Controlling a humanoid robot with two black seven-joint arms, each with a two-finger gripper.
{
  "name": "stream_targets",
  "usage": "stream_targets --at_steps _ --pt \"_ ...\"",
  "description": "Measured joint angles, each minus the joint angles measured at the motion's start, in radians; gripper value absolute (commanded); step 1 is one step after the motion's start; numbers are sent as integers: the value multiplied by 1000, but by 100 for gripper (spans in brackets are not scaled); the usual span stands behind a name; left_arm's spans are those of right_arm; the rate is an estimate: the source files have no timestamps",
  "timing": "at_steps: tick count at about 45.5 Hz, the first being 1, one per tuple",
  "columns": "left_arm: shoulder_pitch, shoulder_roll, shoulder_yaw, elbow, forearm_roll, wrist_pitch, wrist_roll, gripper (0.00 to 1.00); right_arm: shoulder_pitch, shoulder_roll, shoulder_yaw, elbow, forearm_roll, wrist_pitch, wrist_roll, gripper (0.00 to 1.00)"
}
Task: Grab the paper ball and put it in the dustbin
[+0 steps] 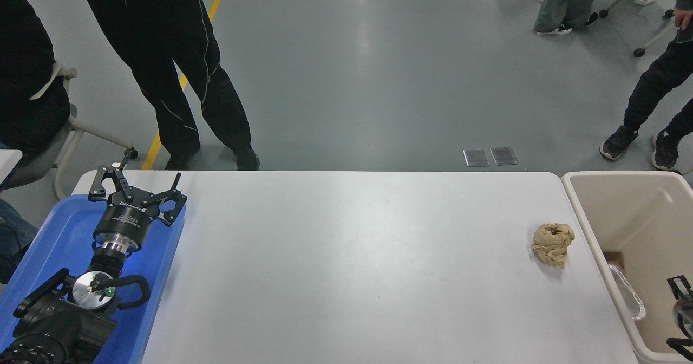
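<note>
The paper ball (553,244), a lumpy tan-brown wad, lies on the white table (352,255) near its right end, just left of the dustbin. The dustbin (587,218) is a large beige tub against the table's right edge. Only a sliver of my right gripper (683,314) shows at the picture's right edge, over the inside of the dustbin, to the right of the ball and nearer to me. It is apart from the ball. My left gripper (135,188) is parked open over the blue tray at the lower left, holding nothing.
A shallow blue tray (48,245) lies at the table's left end under the left arm. A clear crumpled wrapper (628,298) lies inside the dustbin. One person stands at the far left edge of the table, another sits left of them, and others stand at the top right.
</note>
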Motion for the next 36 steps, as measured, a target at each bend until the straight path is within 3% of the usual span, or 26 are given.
stream_targets --at_steps 36 --pt "0 0 0 0 0 0 0 99 -3 17 33 0 -5 5 5 0"
